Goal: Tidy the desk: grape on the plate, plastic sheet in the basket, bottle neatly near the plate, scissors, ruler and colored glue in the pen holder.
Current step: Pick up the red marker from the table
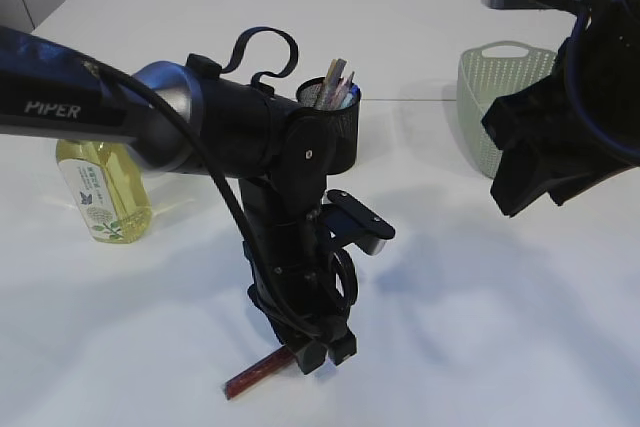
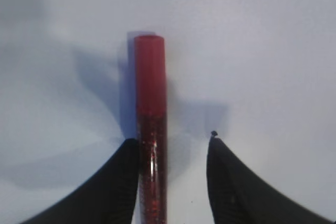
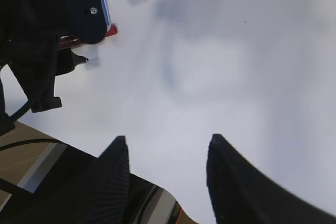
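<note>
One bottle (image 1: 103, 190), one basket (image 1: 497, 97), one pen holder (image 1: 338, 122) (already stocked), one glue stick (image 2: 151, 124).

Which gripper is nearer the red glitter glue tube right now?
Left. The left gripper straddles the red glitter glue tube on the table, one finger against it. The right gripper hangs raised, well off to the right.

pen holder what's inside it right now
Several thin stick-like items poke out of the black mesh pen holder; which tools they are is unclear. The left arm covers its left side, hiding the lower contents.
</note>
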You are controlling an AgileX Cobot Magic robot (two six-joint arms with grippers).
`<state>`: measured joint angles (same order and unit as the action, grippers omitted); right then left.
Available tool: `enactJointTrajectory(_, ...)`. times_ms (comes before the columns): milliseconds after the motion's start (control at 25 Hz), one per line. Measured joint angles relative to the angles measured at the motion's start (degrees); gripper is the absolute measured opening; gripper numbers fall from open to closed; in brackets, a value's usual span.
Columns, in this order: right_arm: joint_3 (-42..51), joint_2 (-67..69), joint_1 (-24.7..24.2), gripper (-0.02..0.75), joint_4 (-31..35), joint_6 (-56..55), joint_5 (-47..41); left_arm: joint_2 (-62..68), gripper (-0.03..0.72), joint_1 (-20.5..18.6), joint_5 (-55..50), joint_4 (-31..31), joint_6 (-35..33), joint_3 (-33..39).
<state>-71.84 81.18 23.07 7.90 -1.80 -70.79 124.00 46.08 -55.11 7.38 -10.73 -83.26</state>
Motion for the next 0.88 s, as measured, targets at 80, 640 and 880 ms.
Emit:
enactJointTrajectory(80,0.0,0.0,0.0,0.386,0.0,0.0,0.0,0.0,0.310,0.0,0.0,0.0,0.0,0.0)
enactJointTrajectory(640,0.0,0.0,0.0,0.386,0.0,0.0,0.0,0.7,0.309,0.0,-2.5,-1.8,0.0,0.0)
enactJointTrajectory(880,0.0,0.0,0.0,0.386,0.0,0.0,0.0,1.1,0.265,0.0,-2.5,-2.0,0.0,0.0)
